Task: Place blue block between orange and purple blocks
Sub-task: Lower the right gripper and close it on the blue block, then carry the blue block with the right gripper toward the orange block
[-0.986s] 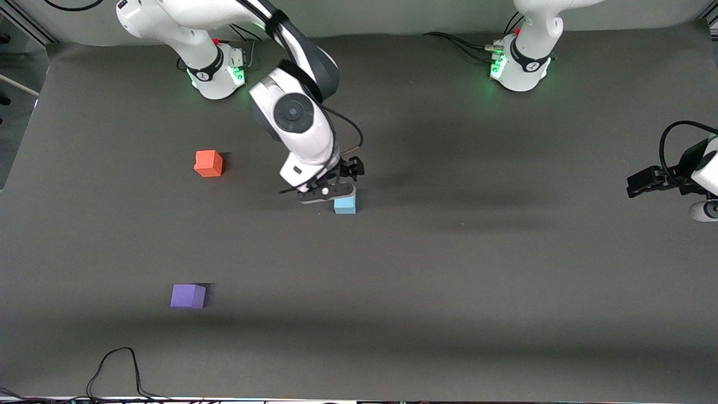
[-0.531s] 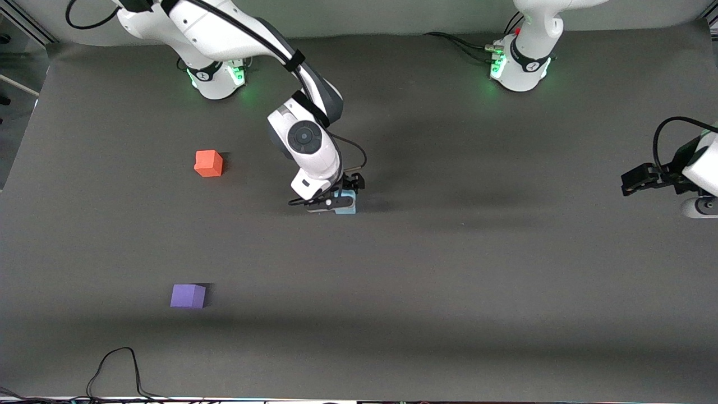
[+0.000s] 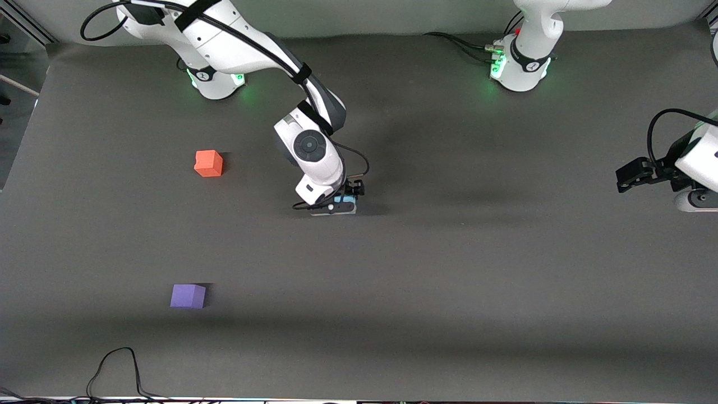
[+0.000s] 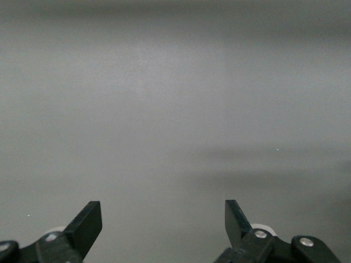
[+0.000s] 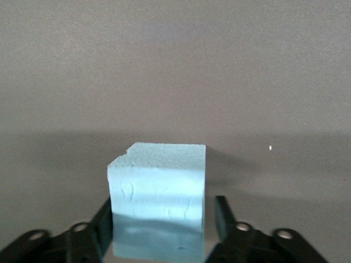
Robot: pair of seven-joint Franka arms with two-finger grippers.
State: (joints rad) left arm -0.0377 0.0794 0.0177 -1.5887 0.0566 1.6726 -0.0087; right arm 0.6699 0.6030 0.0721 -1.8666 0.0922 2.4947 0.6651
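Observation:
The blue block [image 3: 343,198] rests on the dark mat near the table's middle, mostly hidden under my right gripper [image 3: 342,204]. In the right wrist view the block [image 5: 159,192] sits between the open fingers [image 5: 104,219]. One finger is against its side and a small gap remains at the other finger. The orange block [image 3: 208,163] lies toward the right arm's end. The purple block [image 3: 188,295] lies nearer the front camera than the orange one. My left gripper [image 3: 627,175] hangs open and empty over the left arm's end of the table, and its view [image 4: 163,213] shows bare mat.
A black cable [image 3: 115,367] loops on the mat at the edge nearest the front camera, by the purple block. The two arm bases [image 3: 216,78] stand along the edge farthest from that camera.
My right gripper has come down from just above the blue block to straddle it. The left gripper has drifted slightly toward the table's middle. The blocks have not moved.

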